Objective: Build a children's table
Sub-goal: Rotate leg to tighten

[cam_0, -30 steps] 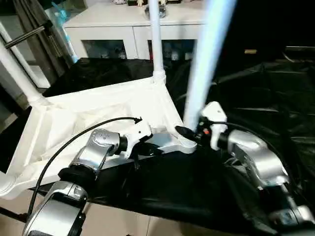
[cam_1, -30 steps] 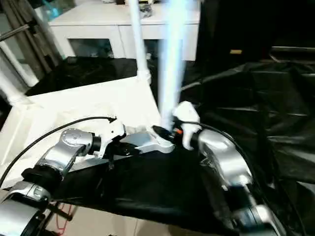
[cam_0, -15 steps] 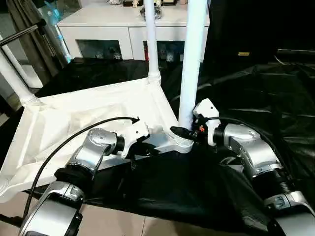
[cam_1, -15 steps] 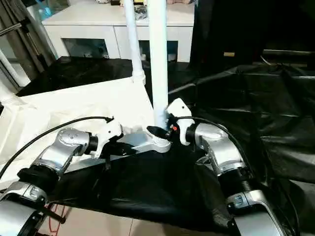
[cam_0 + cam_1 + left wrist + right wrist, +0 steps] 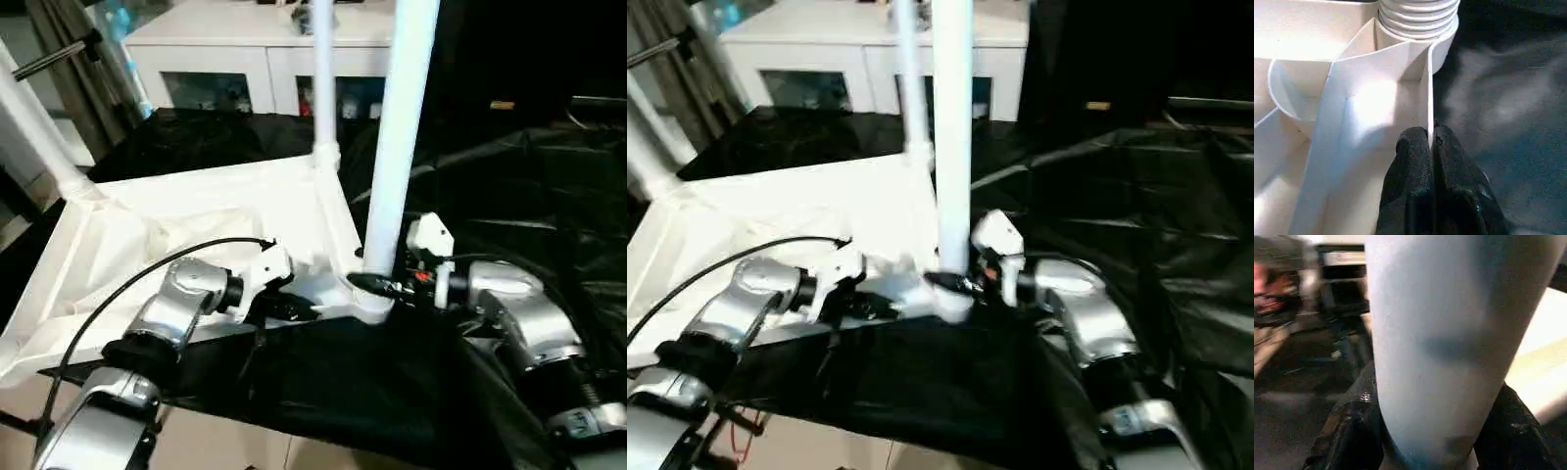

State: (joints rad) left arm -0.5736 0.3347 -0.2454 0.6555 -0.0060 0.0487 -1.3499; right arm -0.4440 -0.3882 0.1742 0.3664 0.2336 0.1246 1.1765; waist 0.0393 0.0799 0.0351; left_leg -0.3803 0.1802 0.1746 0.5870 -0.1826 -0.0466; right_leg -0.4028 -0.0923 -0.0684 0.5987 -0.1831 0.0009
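The white tabletop [image 5: 186, 220] lies underside up on black sheeting. One white leg [image 5: 323, 88] stands in its far corner socket and another leg [image 5: 39, 127] rises at the left corner. A third leg [image 5: 400, 147] stands nearly upright in the near corner socket [image 5: 372, 304]. My right gripper [image 5: 377, 284] is shut on this leg's base, and in the right wrist view the leg [image 5: 1440, 347] sits between both black fingers [image 5: 1347, 431]. My left gripper [image 5: 294, 305] is shut on the tabletop's thin rim wall [image 5: 1428, 98], just short of the ribbed socket [image 5: 1418, 19].
A white cabinet with glass doors [image 5: 225, 59] stands behind the work. Crumpled black sheeting [image 5: 529, 196] covers the surface to the right and front. A dark metal rod [image 5: 59, 57] crosses the far left. Pale floor [image 5: 255, 455] lies below the near edge.
The leg in my right gripper swung from a rightward tilt to nearly upright in the near corner socket. My left gripper kept its hold on the rim. The camera shifted.
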